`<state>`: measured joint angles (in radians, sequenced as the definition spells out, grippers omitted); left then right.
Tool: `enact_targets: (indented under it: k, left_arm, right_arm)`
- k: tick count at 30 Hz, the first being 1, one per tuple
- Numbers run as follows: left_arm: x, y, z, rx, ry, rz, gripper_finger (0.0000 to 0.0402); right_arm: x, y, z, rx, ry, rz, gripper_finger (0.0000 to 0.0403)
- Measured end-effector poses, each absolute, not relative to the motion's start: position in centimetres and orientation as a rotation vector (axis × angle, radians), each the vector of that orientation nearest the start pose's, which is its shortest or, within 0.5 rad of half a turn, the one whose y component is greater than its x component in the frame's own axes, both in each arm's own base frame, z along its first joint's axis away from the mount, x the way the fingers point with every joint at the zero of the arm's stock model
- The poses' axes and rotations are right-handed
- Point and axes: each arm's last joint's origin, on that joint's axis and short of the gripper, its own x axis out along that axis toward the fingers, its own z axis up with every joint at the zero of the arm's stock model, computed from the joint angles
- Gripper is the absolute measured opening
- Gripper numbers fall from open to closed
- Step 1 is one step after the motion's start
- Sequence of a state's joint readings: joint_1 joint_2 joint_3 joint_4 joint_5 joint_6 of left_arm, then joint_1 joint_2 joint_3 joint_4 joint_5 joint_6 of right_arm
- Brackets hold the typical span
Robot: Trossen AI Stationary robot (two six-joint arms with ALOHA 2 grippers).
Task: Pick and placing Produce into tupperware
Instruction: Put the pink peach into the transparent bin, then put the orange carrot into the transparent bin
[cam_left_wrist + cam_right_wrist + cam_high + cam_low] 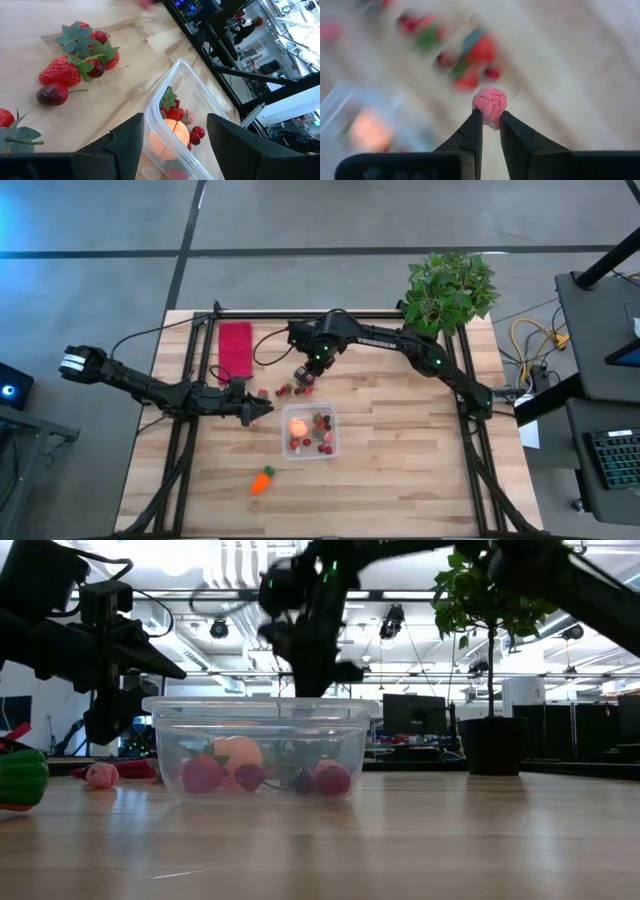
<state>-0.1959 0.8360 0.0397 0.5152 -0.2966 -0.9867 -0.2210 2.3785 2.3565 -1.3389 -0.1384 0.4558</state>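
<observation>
- High view: right gripper (303, 376) above loose berries (288, 391); tupperware (310, 433) mid-table, carrot (262, 480) near it.
- Left wrist view: left gripper (175, 145) open, empty, beside tupperware.
- Right wrist view: fingers (470, 135) pinch a pink raspberry (490, 104).

Grey floor (300, 220), ceiling lights (218, 628), monitors (410, 712)

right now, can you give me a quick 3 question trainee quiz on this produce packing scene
1. True or false: the carrot lies inside the tupperware.
2. What is the right gripper shut on?
A. pink berry
B. carrot
C. red cloth
3. Fill in: the left gripper, jaws open, hangs beside the ____.

Key: 1 false, it lies on the table; 2 A; 3 tupperware.
</observation>
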Motion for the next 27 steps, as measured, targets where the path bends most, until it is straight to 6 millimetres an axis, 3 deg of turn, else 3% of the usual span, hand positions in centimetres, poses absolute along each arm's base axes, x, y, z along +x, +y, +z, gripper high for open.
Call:
enact_targets:
  k: [5, 13, 19, 27]
  left_arm:
    - [14.8, -2.1, 14.0, -0.910, 0.199, 0.225, 0.0203]
    - [14.8, -2.1, 14.0, -0.908, 0.199, 0.225, 0.0203]
    - [14.8, -2.1, 14.2, -0.916, 0.180, 0.214, 0.0203]
    - [15.0, -2.1, 15.0, -0.942, 0.103, 0.174, 0.0203]
  right_arm:
    - [46.0, -5.0, 27.2, 0.620, 1.344, -0.203, 0.0054]
    - [46.8, 2.0, 25.5, 0.445, 1.407, -0.120, 0.0094]
    - [46.8, 4.1, 25.3, 0.343, 1.396, -0.162, 0.0169]
    - [46.6, 4.3, 26.9, 0.295, 1.309, -0.226, 0.0261]
